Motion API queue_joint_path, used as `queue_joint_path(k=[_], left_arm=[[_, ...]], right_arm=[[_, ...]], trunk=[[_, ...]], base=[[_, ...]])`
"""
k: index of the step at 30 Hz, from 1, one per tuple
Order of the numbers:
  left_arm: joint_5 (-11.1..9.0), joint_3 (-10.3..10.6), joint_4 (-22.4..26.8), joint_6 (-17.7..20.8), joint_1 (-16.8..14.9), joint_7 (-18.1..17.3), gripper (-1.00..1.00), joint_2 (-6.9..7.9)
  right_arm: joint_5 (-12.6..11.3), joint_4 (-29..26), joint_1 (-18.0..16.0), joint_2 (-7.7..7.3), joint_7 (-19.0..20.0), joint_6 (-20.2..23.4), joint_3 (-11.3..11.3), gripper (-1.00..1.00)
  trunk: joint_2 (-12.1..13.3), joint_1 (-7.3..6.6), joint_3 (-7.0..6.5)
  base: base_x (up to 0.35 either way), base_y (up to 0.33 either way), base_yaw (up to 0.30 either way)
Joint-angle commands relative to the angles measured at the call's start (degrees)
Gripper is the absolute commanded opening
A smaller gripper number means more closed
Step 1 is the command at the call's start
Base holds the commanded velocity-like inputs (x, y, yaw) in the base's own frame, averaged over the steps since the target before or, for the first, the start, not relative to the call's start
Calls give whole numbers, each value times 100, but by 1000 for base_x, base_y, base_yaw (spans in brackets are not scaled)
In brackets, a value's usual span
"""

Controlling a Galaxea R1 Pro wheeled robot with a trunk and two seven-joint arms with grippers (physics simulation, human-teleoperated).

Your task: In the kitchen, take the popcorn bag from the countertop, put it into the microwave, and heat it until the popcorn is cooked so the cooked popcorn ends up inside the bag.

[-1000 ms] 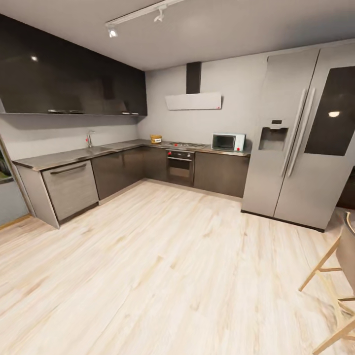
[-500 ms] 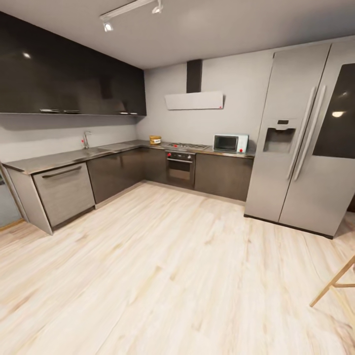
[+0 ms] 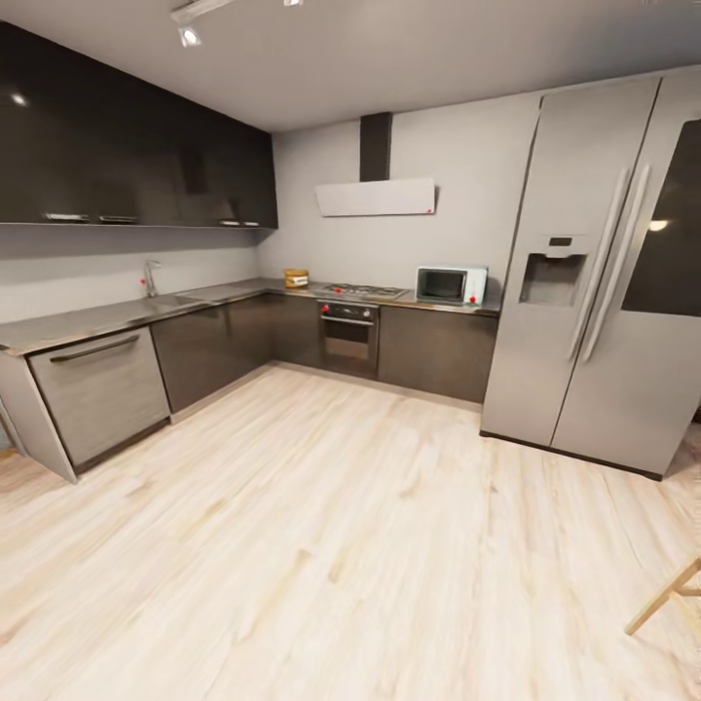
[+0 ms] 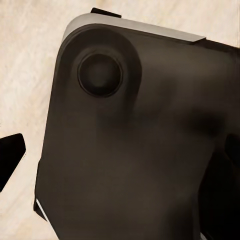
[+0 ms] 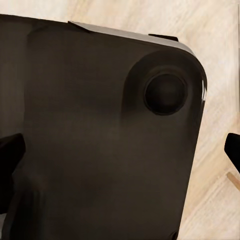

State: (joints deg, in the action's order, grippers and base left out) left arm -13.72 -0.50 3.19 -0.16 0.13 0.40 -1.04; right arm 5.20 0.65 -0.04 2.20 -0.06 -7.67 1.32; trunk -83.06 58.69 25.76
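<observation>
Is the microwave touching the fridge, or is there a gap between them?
Cannot tell. In the head view the microwave stands on the countertop right next to the fridge, but from this distance no gap or contact shows plainly.

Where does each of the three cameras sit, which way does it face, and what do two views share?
Head view: high on the robot, facing across the wood floor to the far countertop, bag, microwave and fridge; no body part shows.
Left wrist view: on the left arm, facing down at the robot's dark base; dark fingertips at the edge.
Right wrist view: on the right arm, facing down at the same base.
Shared: both wrist views show the base over pale floor.
</observation>
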Motion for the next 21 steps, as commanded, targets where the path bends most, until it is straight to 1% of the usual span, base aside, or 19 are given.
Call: queue_joint_path(k=[1,8,10,21], left_arm=[[-32,-1,6,-2,1,4,100,-1],[-25,-3,6,-2,1,4,100,-1],[-25,-3,6,-2,2,4,100,-1],[-34,5,-9,16,1,4,100,1]], right_arm=[[44,6,-1,-5,-3,-20,4,100],[43,7,-5,-5,-3,-18,0,100],[46,8,-3,-5,-3,-20,4,100],[62,8,-2,-9,-3,-23,8,100]], trunk=[[-2,3,4],[-2,3,4],[-2,3,4],[-2,3,4]], base=[[323,0,-264],[322,0,-279],[322,29,-192],[322,88,-15]])
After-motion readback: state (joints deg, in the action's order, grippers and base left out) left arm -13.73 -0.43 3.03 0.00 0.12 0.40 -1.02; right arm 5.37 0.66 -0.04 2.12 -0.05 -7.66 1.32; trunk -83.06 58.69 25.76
